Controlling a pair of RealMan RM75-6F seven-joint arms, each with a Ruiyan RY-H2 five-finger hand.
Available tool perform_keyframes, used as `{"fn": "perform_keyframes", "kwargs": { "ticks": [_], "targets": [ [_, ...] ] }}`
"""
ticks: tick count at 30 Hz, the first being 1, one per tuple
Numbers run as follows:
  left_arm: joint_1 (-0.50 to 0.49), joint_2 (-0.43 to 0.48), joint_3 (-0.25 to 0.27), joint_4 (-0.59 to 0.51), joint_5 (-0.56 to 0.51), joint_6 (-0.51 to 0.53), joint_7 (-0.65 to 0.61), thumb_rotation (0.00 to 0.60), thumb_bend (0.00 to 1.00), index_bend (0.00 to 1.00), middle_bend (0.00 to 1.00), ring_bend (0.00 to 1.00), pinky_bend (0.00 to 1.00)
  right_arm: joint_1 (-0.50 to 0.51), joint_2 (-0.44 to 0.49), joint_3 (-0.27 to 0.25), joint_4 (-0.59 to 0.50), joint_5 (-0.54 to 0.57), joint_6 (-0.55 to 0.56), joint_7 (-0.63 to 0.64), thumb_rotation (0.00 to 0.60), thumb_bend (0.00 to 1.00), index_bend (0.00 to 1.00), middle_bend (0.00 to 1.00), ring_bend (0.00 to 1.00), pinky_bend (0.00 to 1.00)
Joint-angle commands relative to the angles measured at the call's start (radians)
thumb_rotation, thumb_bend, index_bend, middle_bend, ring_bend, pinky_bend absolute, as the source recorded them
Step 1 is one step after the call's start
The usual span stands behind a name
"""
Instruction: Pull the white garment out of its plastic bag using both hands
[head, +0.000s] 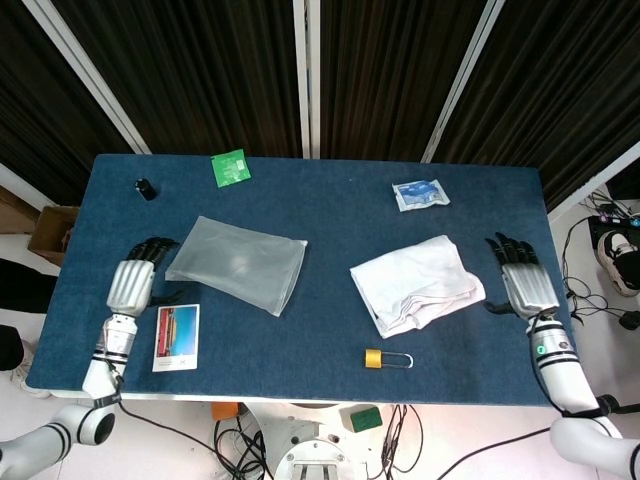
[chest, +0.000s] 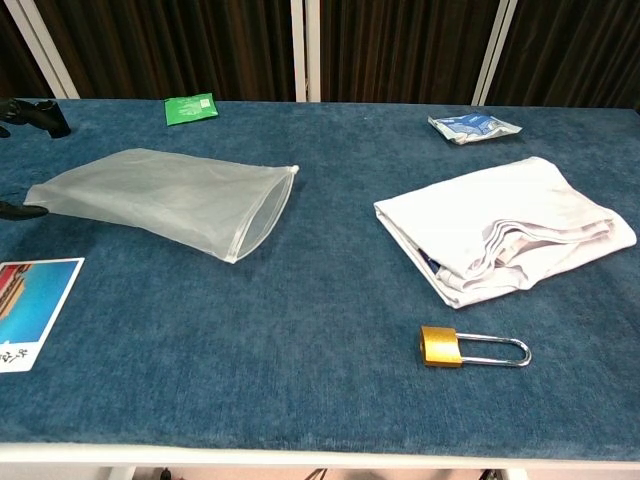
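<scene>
My hands (head: 131, 284) are silver with black fingers (head: 508, 246). The garment (head: 417, 284) is white, the bag (head: 238, 264) frosted clear, the table (head: 320, 205) dark blue. The padlock (chest: 440, 346) is brass with a steel shackle, one packet (head: 231, 167) green, the pouch (head: 420, 193) blue-and-white, the card (head: 177, 337) red and blue on white

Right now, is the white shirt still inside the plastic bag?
No, it's out. The white garment lies folded on the table, apart from the flat, empty plastic bag.
</scene>
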Motion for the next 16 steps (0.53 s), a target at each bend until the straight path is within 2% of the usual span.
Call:
{"fn": "perform_keyframes", "kwargs": {
  "ticks": [1,6,11,16],
  "targets": [
    [0.079,0.274,0.002,-0.314,-0.060,-0.003,0.078,0.600,0.09,0.21,0.18,0.13,0.19,-0.063,0.100,-0.011,-0.091,-0.019,0.066,0.040,0.600,0.01,0.00,0.07,0.00,0.05],
    [0.160,0.435,0.026,-0.437,-0.074,0.071,0.158,0.600,0.09,0.23,0.19,0.13,0.19,-0.159,0.169,-0.035,-0.124,-0.160,0.222,0.179,0.600,0.17,0.06,0.18,0.04,0.15],
    [0.253,0.548,0.075,-0.523,-0.033,0.167,0.167,0.600,0.09,0.24,0.19,0.13,0.19,-0.243,0.225,-0.084,-0.136,-0.263,0.319,0.288,0.600,0.18,0.09,0.19,0.04,0.15],
    [0.338,0.595,0.114,-0.577,0.018,0.274,0.171,0.600,0.09,0.24,0.19,0.13,0.19,-0.302,0.238,-0.126,-0.132,-0.317,0.380,0.329,0.600,0.18,0.09,0.19,0.04,0.15]
  ]
}}
